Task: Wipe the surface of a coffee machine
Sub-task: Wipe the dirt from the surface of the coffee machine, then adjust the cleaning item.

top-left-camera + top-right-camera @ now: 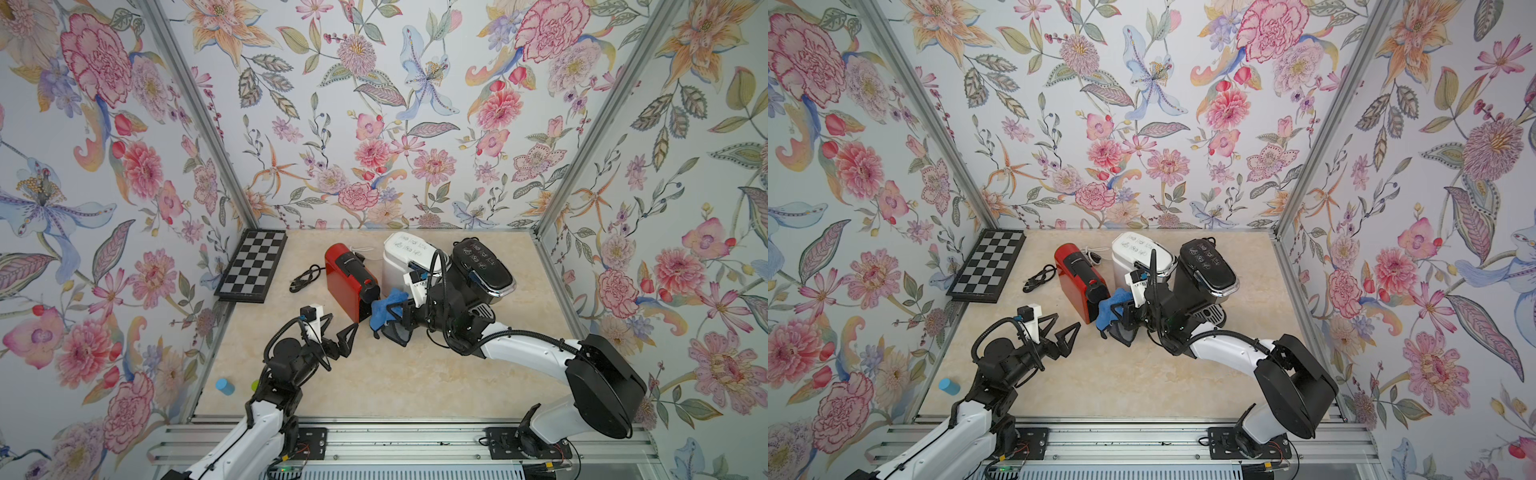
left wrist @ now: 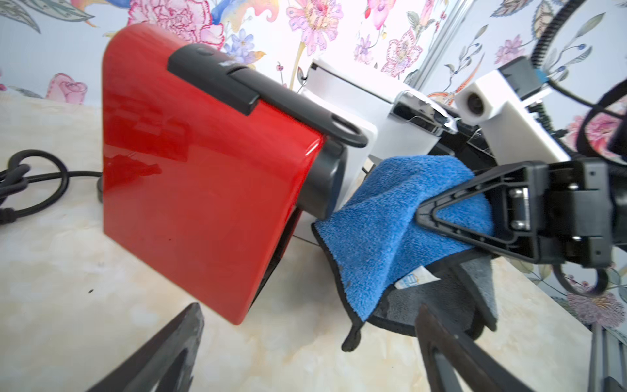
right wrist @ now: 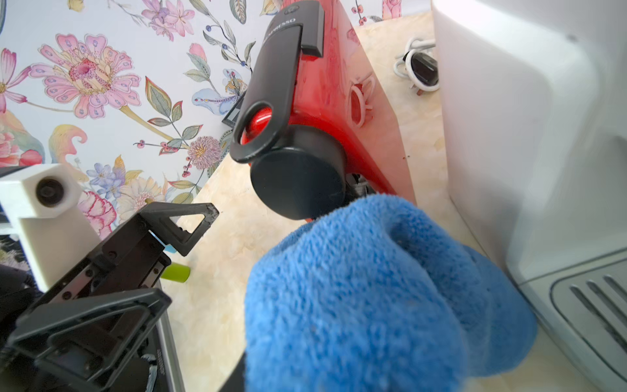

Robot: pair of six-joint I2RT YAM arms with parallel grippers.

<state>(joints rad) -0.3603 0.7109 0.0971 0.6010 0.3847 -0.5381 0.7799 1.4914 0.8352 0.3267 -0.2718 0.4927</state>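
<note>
A red coffee machine (image 1: 347, 282) (image 1: 1077, 286) with a black top lever and round black spout head (image 3: 298, 180) stands mid-table. My right gripper (image 1: 392, 313) (image 1: 1121, 311) is shut on a blue cloth (image 1: 386, 307) (image 2: 383, 224) (image 3: 373, 292). The bunched cloth sits against the machine's front, just under the spout head. It hides the right fingers in the right wrist view. My left gripper (image 1: 344, 323) (image 1: 1067, 322) (image 2: 308, 310) stands open and empty just in front of the machine's near corner, touching nothing.
A white coffee machine (image 1: 405, 259) and a black one (image 1: 482, 266) stand close to the right of the red one. A black cable (image 1: 305, 278) and a chessboard (image 1: 252, 264) lie to the left. A blue cylinder (image 1: 224, 385) sits by the left arm's base.
</note>
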